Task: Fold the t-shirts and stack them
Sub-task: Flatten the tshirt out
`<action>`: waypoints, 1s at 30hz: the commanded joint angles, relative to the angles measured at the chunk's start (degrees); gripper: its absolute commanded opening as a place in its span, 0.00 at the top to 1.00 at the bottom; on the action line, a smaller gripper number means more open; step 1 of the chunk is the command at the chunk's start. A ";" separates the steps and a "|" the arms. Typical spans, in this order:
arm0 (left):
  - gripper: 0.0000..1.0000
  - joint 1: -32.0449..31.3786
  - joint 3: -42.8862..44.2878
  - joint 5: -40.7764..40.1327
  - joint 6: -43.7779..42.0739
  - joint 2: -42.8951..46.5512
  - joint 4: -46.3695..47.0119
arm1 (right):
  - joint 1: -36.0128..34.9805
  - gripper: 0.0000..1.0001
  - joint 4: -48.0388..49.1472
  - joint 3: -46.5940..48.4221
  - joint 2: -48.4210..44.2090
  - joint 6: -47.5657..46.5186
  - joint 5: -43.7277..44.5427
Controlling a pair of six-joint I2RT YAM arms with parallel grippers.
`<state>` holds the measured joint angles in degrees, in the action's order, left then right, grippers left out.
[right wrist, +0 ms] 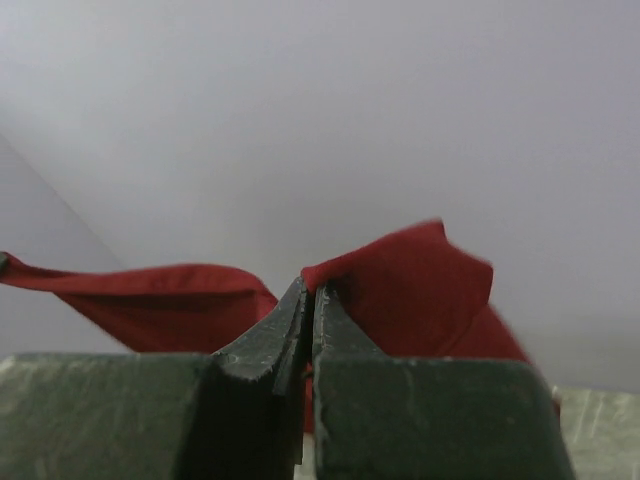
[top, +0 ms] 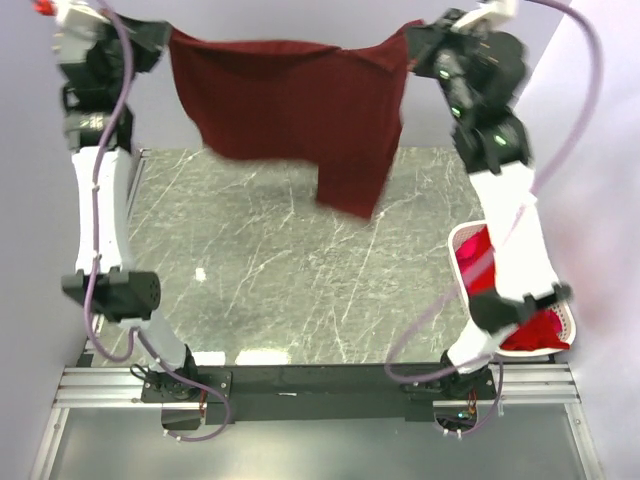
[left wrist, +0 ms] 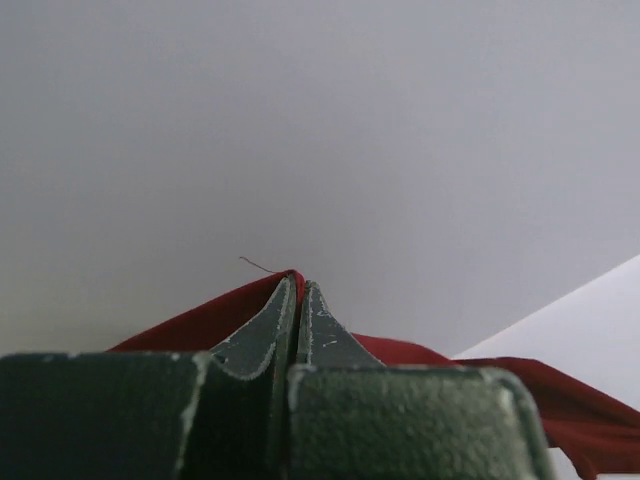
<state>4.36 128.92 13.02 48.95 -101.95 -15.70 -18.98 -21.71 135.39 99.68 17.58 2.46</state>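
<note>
A dark maroon t-shirt (top: 290, 110) hangs stretched in the air between my two grippers, high over the far part of the table. My left gripper (top: 165, 40) is shut on its left top corner; in the left wrist view the cloth (left wrist: 200, 325) is pinched between the closed fingers (left wrist: 300, 290). My right gripper (top: 412, 42) is shut on its right top corner; in the right wrist view the cloth (right wrist: 410, 290) bunches beside the closed fingers (right wrist: 312, 290). The shirt's lower right part hangs lowest (top: 350, 190). More bright red t-shirts (top: 535, 330) lie in the basket at the right.
A white perforated plastic basket (top: 458, 245) stands at the table's right edge, partly hidden by my right arm. The grey marbled table top (top: 290, 280) lies below the hanging shirt. A plain pale wall fills both wrist views.
</note>
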 commanded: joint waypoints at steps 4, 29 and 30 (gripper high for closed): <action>0.99 3.99 -13.58 4.73 2.29 12.10 9.98 | 0.17 1.00 10.37 -18.46 -17.47 -1.24 3.51; 0.99 6.10 -101.59 -11.42 6.51 53.61 -3.19 | -17.92 1.00 2.65 -114.91 -62.77 31.36 7.20; 1.00 6.19 -101.68 -11.43 6.51 53.87 -3.02 | -18.98 1.00 2.38 -114.83 -62.24 32.59 7.82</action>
<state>10.13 27.35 5.50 54.74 -49.98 -18.83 -34.39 -18.76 20.49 37.32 44.60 6.42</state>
